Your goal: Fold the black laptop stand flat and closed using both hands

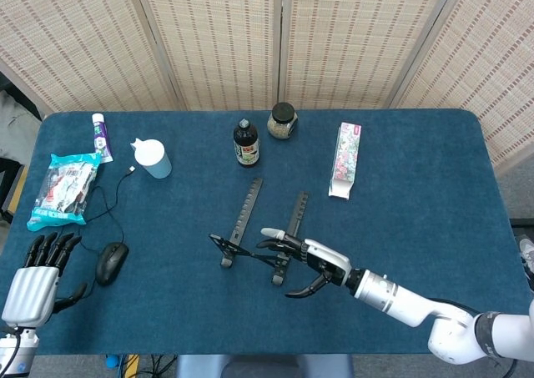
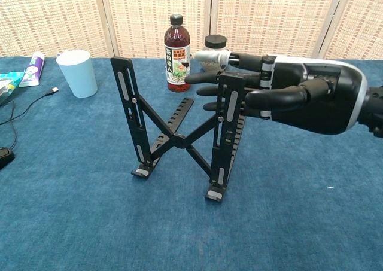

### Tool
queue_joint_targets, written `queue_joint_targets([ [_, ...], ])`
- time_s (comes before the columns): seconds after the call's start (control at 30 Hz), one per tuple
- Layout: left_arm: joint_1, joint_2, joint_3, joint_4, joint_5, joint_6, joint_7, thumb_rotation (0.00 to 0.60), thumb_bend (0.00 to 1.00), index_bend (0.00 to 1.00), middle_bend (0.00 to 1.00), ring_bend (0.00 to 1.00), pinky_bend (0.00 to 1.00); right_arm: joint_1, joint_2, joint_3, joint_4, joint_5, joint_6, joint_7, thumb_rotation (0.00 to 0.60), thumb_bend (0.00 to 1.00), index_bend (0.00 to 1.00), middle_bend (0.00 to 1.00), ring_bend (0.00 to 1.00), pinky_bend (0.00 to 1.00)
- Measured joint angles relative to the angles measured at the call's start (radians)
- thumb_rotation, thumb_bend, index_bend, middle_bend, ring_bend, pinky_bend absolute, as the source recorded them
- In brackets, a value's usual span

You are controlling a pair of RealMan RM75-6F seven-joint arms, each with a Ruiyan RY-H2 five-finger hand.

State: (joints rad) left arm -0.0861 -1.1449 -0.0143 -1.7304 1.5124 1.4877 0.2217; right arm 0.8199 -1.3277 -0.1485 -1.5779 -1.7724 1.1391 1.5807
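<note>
The black laptop stand (image 2: 179, 130) stands unfolded on the blue table, its two slotted uprights joined by braces crossed in an X; from the head view the stand (image 1: 254, 232) sits at mid-table. My right hand (image 2: 281, 91) reaches in from the right at the top of the right upright, fingers spread behind it and thumb in front, around the bar without clearly clamping it. In the head view the right hand (image 1: 309, 261) sits just right of the stand. My left hand (image 1: 37, 274) hovers at the near left corner, fingers apart, holding nothing.
A dark bottle (image 2: 178, 46) and a jar (image 1: 283, 121) stand behind the stand. A white cup (image 2: 78, 73), a tube (image 1: 101, 136), a snack bag (image 1: 64, 190) and a mouse (image 1: 111, 263) with its cable lie left. A carton (image 1: 345, 159) lies at right.
</note>
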Motion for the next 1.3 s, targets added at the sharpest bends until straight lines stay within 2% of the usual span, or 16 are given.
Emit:
queue_joint_targets([
  [0.7, 0.000, 0.009, 0.005, -0.014, 0.013, -0.002, 0.007, 0.600, 0.22, 0.11, 0.11, 0.00, 0.00, -0.025, -0.094, -0.043, 0.084, 0.018, -0.019, 0.052, 0.600, 0.10, 0.00, 0.15, 0.04, 0.05],
  [1.3, -0.006, 0.009, 0.008, -0.010, 0.019, -0.015, 0.002, 0.600, 0.22, 0.11, 0.11, 0.00, 0.00, -0.058, -0.127, -0.063, 0.108, 0.023, 0.002, 0.074, 0.600, 0.11, 0.00, 0.15, 0.04, 0.05],
])
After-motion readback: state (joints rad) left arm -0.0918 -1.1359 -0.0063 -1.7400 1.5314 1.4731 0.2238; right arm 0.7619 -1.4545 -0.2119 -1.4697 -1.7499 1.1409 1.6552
